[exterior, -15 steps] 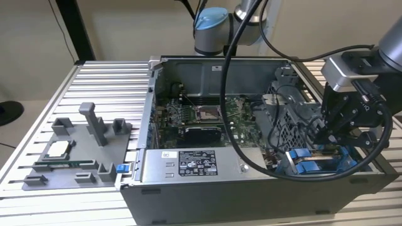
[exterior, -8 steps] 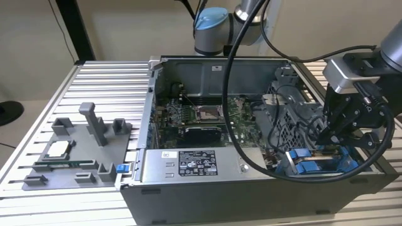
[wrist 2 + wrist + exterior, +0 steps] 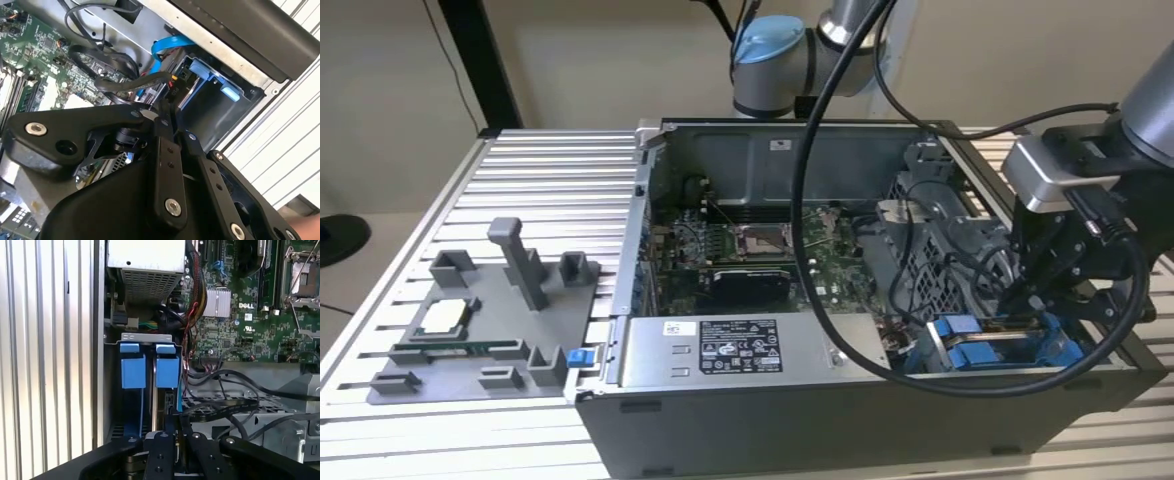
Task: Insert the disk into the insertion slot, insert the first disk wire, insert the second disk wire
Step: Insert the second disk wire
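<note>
The disk sits on edge in the insertion slot (image 3: pixel 145 336) at the case's front corner. Its blue frame (image 3: pixel 167 371) (image 3: pixel 962 329) (image 3: pixel 210 71) shows at the top. My gripper (image 3: pixel 174 416) (image 3: pixel 164 111) (image 3: pixel 1025 305) hangs right over the disk's end. Its fingers (image 3: pixel 161 450) are drawn close together. A black disk wire (image 3: pixel 142 80) (image 3: pixel 220 402), whose plug carries coloured strands, runs up to their tips and appears pinched there. A flat blue wire (image 3: pixel 165 47) curves down beside the slot.
The open computer case (image 3: pixel 827 420) lies on a slatted metal table (image 3: pixel 547 180). A grey labelled power-supply box (image 3: pixel 734 350) sits beside the slot and the motherboard (image 3: pixel 747 245) behind it. Loose black cables (image 3: pixel 235 390) cross near the gripper. A grey fixture tray (image 3: pixel 467 330) stands at the exterior view's left.
</note>
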Action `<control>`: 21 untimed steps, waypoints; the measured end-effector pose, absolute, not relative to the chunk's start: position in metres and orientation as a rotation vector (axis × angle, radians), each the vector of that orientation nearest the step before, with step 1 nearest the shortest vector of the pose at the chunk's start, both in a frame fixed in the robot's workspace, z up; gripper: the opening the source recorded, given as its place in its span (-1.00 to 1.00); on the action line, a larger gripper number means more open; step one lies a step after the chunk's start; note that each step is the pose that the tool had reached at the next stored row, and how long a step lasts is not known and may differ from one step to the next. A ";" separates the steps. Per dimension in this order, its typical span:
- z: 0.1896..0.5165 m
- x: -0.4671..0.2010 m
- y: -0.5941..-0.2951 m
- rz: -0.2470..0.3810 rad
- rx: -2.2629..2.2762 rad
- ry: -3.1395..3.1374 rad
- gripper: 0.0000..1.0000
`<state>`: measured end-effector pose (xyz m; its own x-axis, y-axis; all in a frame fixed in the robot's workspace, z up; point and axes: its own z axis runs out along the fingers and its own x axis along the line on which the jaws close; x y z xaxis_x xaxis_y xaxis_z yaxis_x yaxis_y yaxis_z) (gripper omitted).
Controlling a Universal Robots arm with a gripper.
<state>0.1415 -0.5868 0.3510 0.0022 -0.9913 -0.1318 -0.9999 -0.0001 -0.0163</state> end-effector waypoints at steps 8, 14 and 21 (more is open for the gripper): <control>0.347 0.141 -0.587 0.113 -2.145 2.144 -1.00; 0.345 0.141 -0.586 0.111 -2.140 2.147 -1.00; 0.344 0.141 -0.585 0.104 -2.138 2.144 -1.00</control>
